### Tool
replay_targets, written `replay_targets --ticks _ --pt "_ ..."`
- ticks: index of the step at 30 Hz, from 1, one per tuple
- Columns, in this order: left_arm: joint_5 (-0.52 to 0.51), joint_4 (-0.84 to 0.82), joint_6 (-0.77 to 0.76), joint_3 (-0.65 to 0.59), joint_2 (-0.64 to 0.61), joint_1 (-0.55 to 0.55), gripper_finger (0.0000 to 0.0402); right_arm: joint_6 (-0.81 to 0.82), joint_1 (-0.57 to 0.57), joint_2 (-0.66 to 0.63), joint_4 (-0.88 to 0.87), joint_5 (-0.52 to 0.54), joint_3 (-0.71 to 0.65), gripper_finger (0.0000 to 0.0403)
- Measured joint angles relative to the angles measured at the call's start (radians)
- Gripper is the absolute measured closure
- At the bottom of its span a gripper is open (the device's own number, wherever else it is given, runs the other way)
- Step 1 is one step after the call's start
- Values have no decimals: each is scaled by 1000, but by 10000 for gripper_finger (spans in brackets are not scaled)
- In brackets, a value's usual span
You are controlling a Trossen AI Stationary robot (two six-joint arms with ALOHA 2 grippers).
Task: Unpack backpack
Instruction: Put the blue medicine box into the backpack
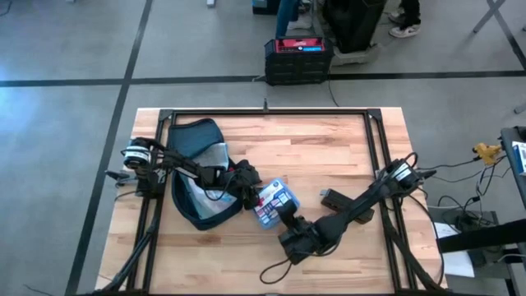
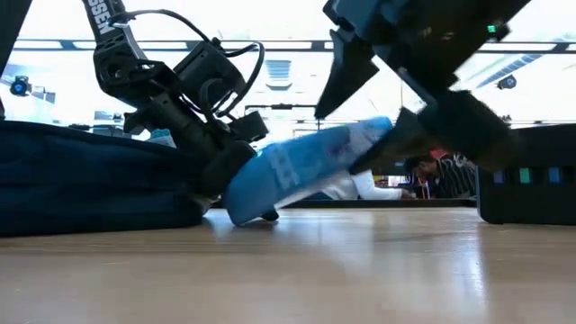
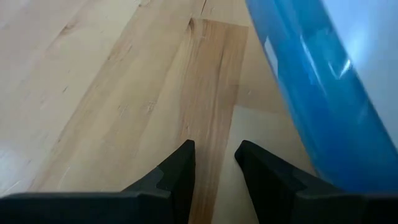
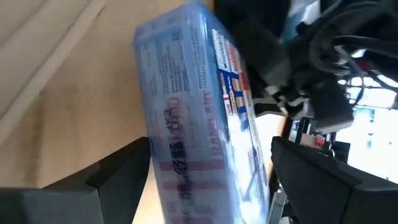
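Observation:
The dark navy backpack [image 1: 196,177] lies flat on the table's left half, its opening facing the middle; in the low view it is the dark mass [image 2: 81,180] at left. A blue printed flat package [image 1: 271,201] sits just right of the opening. My right gripper [image 1: 284,217] comes from the near right and is shut on the package [image 4: 199,112]. My left gripper [image 1: 248,192] rests on the table at the backpack's opening beside the package [image 3: 323,81]. Its fingers [image 3: 214,158] are slightly open, with only bare wood between them. My right gripper pinches the blue package between its two fingers [image 4: 118,174], one on each broad face, at the end toward the table's near right. The fingers come slanting down from the near right. The package is tilted, its held end raised [image 2: 378,135] and its other end [image 2: 245,214] at the tabletop.
A black frame [image 1: 267,113] runs along the table's far and side edges. A small dark object [image 1: 330,196] lies right of centre, and a cable loops near the near edge [image 1: 278,268]. A black box with a red top [image 1: 297,56] stands on the floor beyond. People show behind the table.

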Motion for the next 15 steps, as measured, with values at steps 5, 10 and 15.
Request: replay_targets --ticks 5,10,15 --pt "13 9 0 2 1 -1 283 -59 -29 8 23 -14 -5 92" --pt "31 11 2 2 1 -5 283 -84 -66 8 20 -61 -6 94" --pt "72 1 8 2 -28 -7 283 -12 -95 11 16 -161 -7 142"
